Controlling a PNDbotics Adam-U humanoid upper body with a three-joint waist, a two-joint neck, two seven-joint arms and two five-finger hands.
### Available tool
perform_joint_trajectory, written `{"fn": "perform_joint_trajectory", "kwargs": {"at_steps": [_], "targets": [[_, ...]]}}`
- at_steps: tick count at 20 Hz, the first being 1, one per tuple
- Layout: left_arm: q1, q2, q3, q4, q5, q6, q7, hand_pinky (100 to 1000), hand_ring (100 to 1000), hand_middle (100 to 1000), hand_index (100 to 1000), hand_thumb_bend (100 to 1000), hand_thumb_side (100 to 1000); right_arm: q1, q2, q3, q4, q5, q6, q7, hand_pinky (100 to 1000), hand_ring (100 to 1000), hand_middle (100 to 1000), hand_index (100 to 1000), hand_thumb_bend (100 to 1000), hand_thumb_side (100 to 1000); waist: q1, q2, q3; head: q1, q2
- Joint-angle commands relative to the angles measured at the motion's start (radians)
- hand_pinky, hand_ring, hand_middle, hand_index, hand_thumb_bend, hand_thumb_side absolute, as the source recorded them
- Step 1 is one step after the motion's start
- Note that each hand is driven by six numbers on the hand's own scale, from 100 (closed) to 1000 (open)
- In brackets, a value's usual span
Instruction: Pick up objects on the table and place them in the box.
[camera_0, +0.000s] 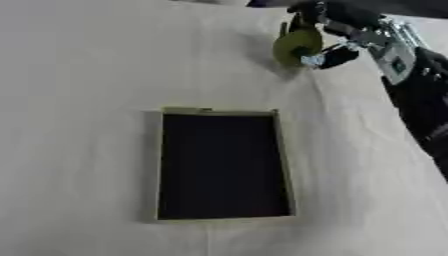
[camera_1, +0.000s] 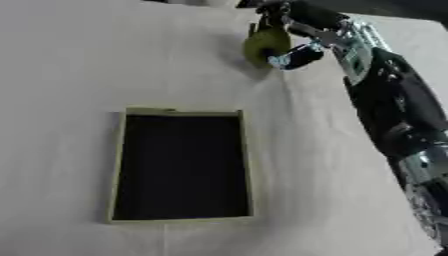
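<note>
Fingers of the right hand curl round an olive-green round object at the desk's far edge, well apart from the dark box, so carry it level until squarely above the opening.

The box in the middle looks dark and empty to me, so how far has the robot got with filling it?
Nothing shows inside the box; its interior is too dark to be sure. In hand: the right hand has its fingers curled round a yellow-green round object at the far side of the table, beyond the box. Left to do: carry that object to the box and release it. No other loose objects show.
</note>
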Motion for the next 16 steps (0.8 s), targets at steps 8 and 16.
{"fn": "perform_joint_trajectory", "kwargs": {"at_steps": [8, 16], "targets": [[-0.001, 0.027, -0.002, -0.019, -0.004, 0.005, 0.001, 587, 647, 562, 713, 100, 562, 0.012, -0.075, 0.018, -0.148, -0.153, -0.016, 0.006, 543, 906, 633, 706, 100, 181, 0.005, -0.041, -0.009, -0.002, 0.013], [0.003, 0.030, -0.003, -0.019, -0.004, 0.008, -0.001, 587, 645, 562, 713, 100, 565, 0.067, -0.131, 0.058, -0.356, -0.404, 0.012, 0.117, 573, 891, 621, 706, 100, 157, 0.004, -0.045, -0.015, -0.004, 0.020]]}}
